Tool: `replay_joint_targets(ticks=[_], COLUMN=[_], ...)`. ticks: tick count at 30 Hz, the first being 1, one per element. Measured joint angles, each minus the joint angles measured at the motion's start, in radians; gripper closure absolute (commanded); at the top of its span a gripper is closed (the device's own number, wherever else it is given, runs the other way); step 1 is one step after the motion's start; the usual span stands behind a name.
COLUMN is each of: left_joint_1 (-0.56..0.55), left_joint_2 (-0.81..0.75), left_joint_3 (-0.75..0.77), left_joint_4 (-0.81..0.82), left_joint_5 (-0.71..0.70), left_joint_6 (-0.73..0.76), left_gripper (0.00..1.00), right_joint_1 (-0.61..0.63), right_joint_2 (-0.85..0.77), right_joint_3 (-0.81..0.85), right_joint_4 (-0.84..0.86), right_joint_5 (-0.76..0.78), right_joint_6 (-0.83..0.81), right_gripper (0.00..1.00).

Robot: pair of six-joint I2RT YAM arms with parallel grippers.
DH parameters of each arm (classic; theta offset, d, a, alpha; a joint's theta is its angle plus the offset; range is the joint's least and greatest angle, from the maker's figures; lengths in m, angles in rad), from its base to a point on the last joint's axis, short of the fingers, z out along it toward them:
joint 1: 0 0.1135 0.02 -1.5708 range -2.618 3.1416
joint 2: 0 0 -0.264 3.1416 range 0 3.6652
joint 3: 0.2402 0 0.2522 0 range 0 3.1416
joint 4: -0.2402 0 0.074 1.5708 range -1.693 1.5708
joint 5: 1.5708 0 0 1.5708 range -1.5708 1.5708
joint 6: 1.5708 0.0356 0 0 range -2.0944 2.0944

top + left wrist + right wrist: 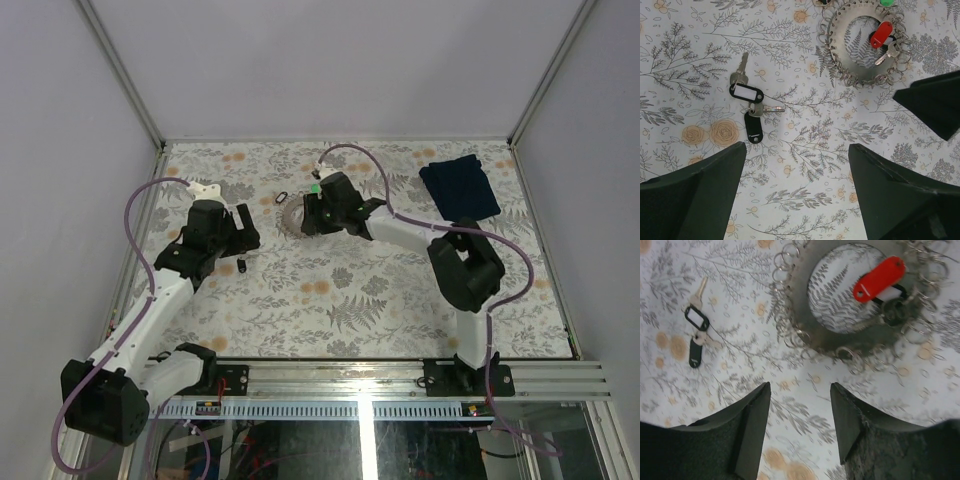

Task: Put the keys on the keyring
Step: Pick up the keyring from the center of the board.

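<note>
The keys (747, 102) are a small bunch with two black tags, lying flat on the floral cloth; they also show in the top view (241, 266) and the right wrist view (695, 322). The keyring (840, 60) is a silvery loop fringed with many small rings, bearing a red tag (881, 34) and a green tag (885, 2) at the frame edge. It lies apart from the keys. My left gripper (797, 150) is open and empty, well above the table. My right gripper (800, 387) is open and empty, just short of the keyring (805, 335), partly covering it in the top view (291, 220).
A dark blue folded cloth (459, 187) lies at the back right. A small dark ring-like item (280, 197) lies behind the keyring. Metal frame rails run along the table's sides and near edge. A dark part of the right gripper (935, 100) shows beside the keyring.
</note>
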Motion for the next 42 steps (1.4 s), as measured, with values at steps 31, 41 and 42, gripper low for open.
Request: replay_joint_targets(ticks=[31, 41, 42], left_joint_1=[0.000, 0.000, 0.000], left_joint_2=[-0.011, -0.016, -0.017], left_joint_3=[0.000, -0.002, -0.002], left_joint_4=[0.000, 0.000, 0.000], left_joint_5=[-0.005, -0.005, -0.005], left_joint_6=[0.000, 0.000, 0.000], left_gripper=[0.15, 0.15, 0.15], right_joint_1=[0.080, 0.080, 0.080], right_joint_2=[0.351, 0.407, 0.409], right_joint_3=[0.351, 0.410, 0.410], right_joint_4=[-0.035, -0.037, -0.038], right_joint_5=[0.104, 0.099, 0.099], right_joint_6=[0.262, 0.277, 0.278], right_gripper=[0.54, 0.66, 0.69])
